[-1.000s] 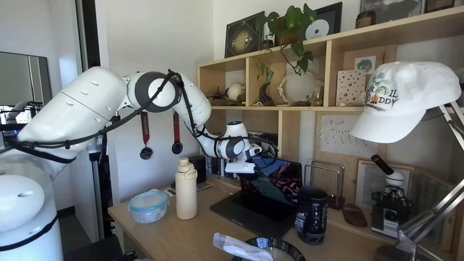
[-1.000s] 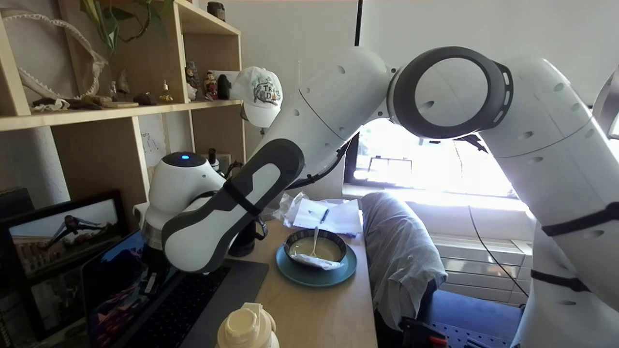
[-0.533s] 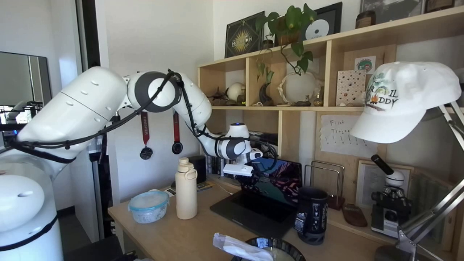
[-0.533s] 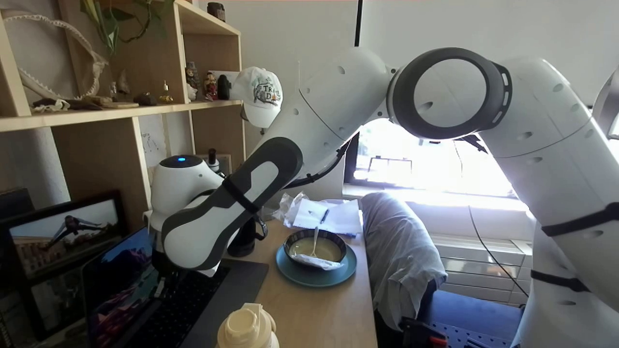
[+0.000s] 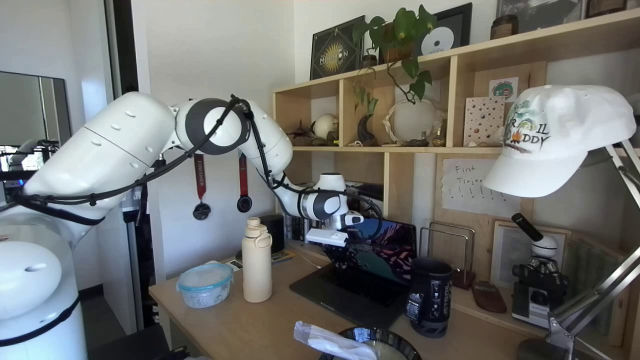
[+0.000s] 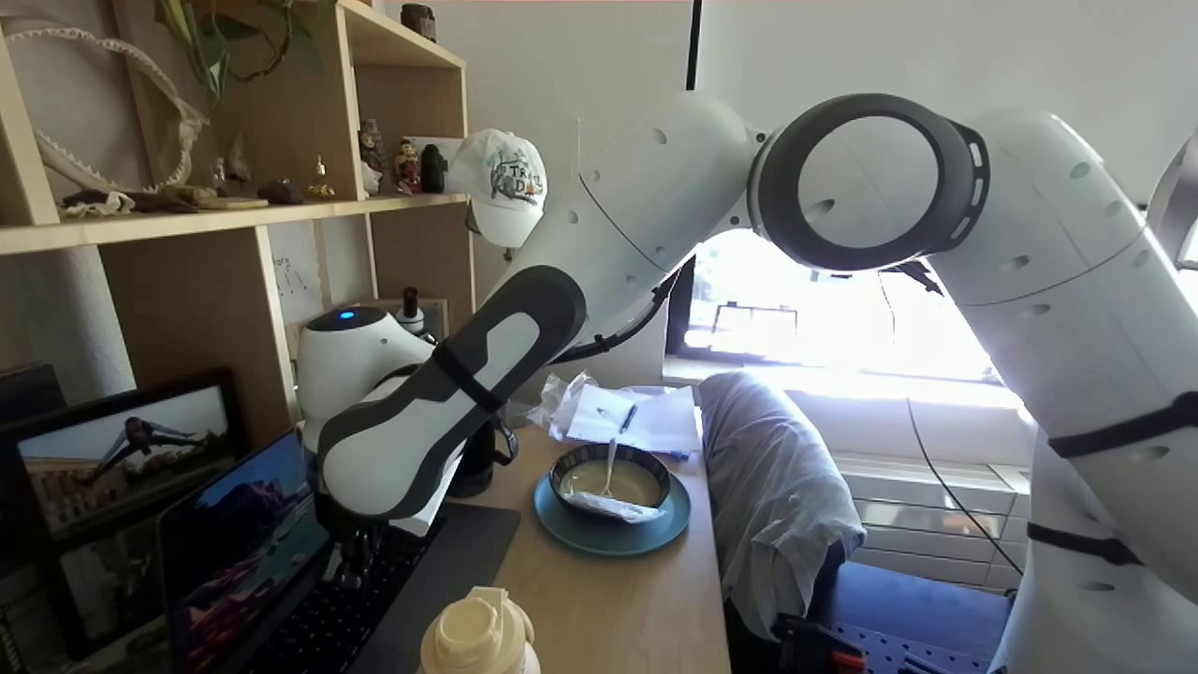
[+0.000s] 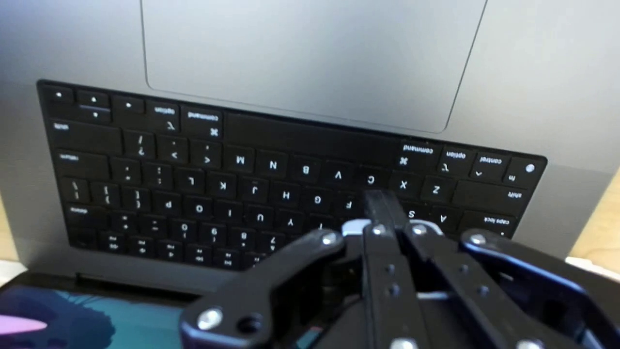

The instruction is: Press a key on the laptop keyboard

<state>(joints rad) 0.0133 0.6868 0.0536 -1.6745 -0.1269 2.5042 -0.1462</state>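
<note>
On the light wood desk (image 5: 225, 322), a dark laptop (image 6: 457, 562) stands open, and its black keyboard (image 7: 305, 169) lies flat between the trackpad (image 7: 310, 63) and the screen (image 5: 392, 252). The gripper (image 7: 381, 198) hangs over the keys (image 7: 254, 190) with its two fingers (image 7: 381, 208) squeezed together and nothing held between them. In the wrist view, the tips hide the spot between the F key (image 7: 348, 205) and the S key (image 7: 411, 214). I cannot tell if they touch a key yet. I think the step now is the press itself. If the tips land a little to one side, they may push two keys at once, because the keys sit so close together. If the robot arm (image 6: 646, 197) goes down too far, the hard tips could hurt a key, since a key only sinks a tiny bit. A slanted push might make the laptop slide across the desk. The screen stands near the gripper too, so a swing that way could bump it and tip it back. The JETBOIL mug (image 5: 431, 300) stands near a corner of the laptop, so a big slide might knock it over and spill whatever could be inside.
</note>
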